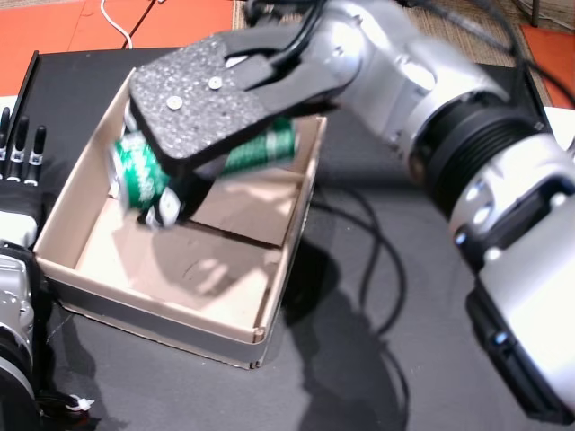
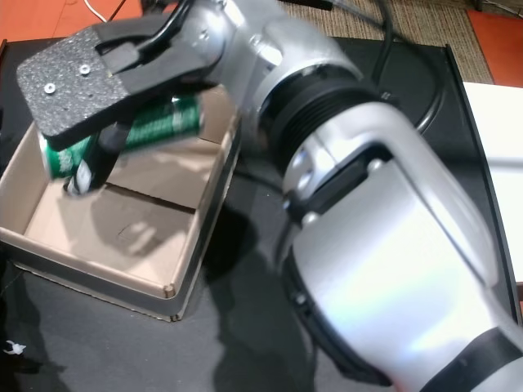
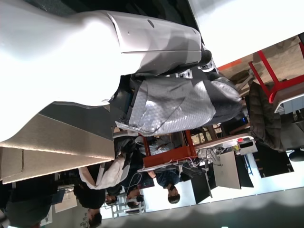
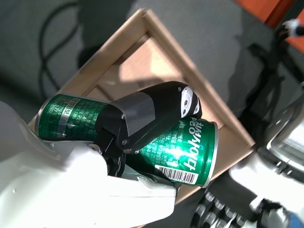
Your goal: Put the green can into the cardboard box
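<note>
right hand (image 1: 193, 108) grips green can (image 4: 142, 142) | above cardboard box (image 1: 287, 242) | left hand (image 1: 18, 171) fingers apart

Work surface (image 1: 377, 377): a flat black top, seen from above in both head views, with a raised black edge along its far and left sides. Directly on it rests the open cardboard box (image 1: 269, 296), a shallow tan tray whose inner floor shows a flap seam running across it; its near corner (image 2: 170, 290) sits well inside the surface. A thin black cable (image 1: 382, 260) loops over the surface just to the right of the box. At the near left a small white wire end hangs from the left arm. Beyond the far edge, orange floor (image 1: 180, 22) and woven matting (image 2: 409, 24) are visible.
</note>
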You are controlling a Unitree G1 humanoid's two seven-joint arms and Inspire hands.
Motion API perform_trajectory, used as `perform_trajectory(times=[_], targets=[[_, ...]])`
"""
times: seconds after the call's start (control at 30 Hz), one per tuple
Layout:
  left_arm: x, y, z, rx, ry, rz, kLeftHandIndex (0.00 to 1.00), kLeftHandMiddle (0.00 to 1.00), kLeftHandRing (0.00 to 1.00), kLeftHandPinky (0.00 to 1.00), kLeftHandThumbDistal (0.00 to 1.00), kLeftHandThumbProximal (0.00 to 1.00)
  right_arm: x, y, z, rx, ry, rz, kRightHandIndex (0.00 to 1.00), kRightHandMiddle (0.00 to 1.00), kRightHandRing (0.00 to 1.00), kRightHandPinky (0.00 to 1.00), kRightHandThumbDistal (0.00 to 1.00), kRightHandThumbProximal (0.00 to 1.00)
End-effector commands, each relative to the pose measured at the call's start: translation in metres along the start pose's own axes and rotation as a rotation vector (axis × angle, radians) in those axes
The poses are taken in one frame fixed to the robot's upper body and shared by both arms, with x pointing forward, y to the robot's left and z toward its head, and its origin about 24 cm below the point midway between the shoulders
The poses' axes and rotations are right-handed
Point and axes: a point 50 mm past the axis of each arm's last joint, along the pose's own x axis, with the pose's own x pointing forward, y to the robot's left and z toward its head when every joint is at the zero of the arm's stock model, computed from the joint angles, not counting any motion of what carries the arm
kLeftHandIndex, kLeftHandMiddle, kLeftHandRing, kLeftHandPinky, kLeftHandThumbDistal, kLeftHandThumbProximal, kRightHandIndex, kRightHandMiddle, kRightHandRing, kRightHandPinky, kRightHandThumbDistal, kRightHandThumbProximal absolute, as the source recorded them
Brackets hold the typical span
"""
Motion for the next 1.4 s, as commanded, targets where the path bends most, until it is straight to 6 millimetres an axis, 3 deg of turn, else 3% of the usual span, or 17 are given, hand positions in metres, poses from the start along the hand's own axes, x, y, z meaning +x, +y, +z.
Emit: perform_trajectory(times=[0.0, 0.13, 0.43, 0.5, 0.53, 0.6, 0.63, 0.67, 0.77, 1.0, 1.13, 1.37], targets=[[0.0002, -0.0023, -0.0011, -0.001, -0.011, -0.005, 0.44, 0.54, 0.64, 0.85, 0.0, 0.89, 0.0014, 0.0005, 0.0058, 0.012, -0.047, 0.013, 0.0, 0.0, 0.08, 0.33, 0.26, 0.31], [0.0005, -0.005, -0.0044, -0.003, -0.012, 0.01, 0.51, 0.57, 0.69, 0.86, 0.0, 0.89, 0.0018, 0.0038, 0.0058, 0.03, -0.071, 0.046, 0.0, 0.0, 0.06, 0.34, 0.19, 0.3], [0.0, -0.0063, -0.008, -0.012, -0.014, 0.002, 0.59, 0.59, 0.7, 0.86, 0.0, 0.96, -0.0001, 0.0035, 0.0041, 0.032, -0.094, 0.018, 0.0, 0.0, 0.05, 0.32, 0.2, 0.39], [0.0, -0.0062, -0.0078, -0.013, -0.016, 0.005, 0.59, 0.58, 0.68, 0.84, 0.0, 0.96, -0.0001, 0.0033, 0.0043, 0.023, -0.105, -0.006, 0.13, 0.13, 0.2, 0.4, 0.24, 0.44], [0.0, -0.0062, -0.0079, -0.014, -0.017, 0.01, 0.57, 0.57, 0.67, 0.83, 0.0, 0.95, -0.0001, 0.0034, 0.0041, 0.023, -0.109, -0.013, 0.28, 0.28, 0.38, 0.52, 0.28, 0.51], [0.0004, -0.0067, -0.0081, -0.019, -0.017, 0.023, 0.56, 0.57, 0.67, 0.83, 0.0, 0.94, -0.0004, 0.0036, 0.0033, 0.018, -0.105, -0.014, 0.49, 0.51, 0.63, 0.75, 0.53, 0.66], [0.0004, -0.0068, -0.0081, -0.022, -0.015, 0.022, 0.56, 0.58, 0.67, 0.84, 0.0, 0.94, -0.0008, 0.0033, 0.0029, 0.013, -0.097, -0.008, 0.57, 0.61, 0.72, 0.84, 0.69, 0.7], [0.0004, -0.0066, -0.0079, -0.026, -0.013, 0.017, 0.55, 0.58, 0.67, 0.85, 0.0, 0.94, -0.0013, 0.003, 0.0026, 0.011, -0.091, -0.002, 0.62, 0.66, 0.76, 0.89, 0.79, 0.72], [0.0005, -0.0066, -0.0076, -0.032, -0.013, 0.018, 0.57, 0.6, 0.69, 0.85, 0.0, 0.94, -0.0026, 0.0021, 0.0029, 0.012, -0.093, 0.013, 0.69, 0.7, 0.78, 0.92, 0.91, 0.74], [0.0009, -0.0062, -0.0056, -0.032, -0.005, 0.011, 0.57, 0.61, 0.67, 0.88, 0.0, 0.96, -0.0041, 0.0012, 0.0047, -0.002, -0.112, 0.018, 0.75, 0.74, 0.8, 0.93, 0.91, 0.8], [0.0009, -0.0054, -0.0045, -0.039, -0.009, 0.014, 0.48, 0.54, 0.63, 0.85, 0.0, 0.95, -0.0046, 0.001, 0.0052, 0.0, -0.122, 0.017, 0.8, 0.79, 0.86, 0.93, 0.95, 0.82], [0.0003, -0.0039, -0.0041, -0.027, -0.018, 0.019, 0.55, 0.53, 0.59, 0.8, 0.0, 0.92, -0.0061, -0.0008, 0.0064, 0.012, -0.14, 0.015, 0.82, 0.85, 0.93, 0.95, 0.99, 0.82]])
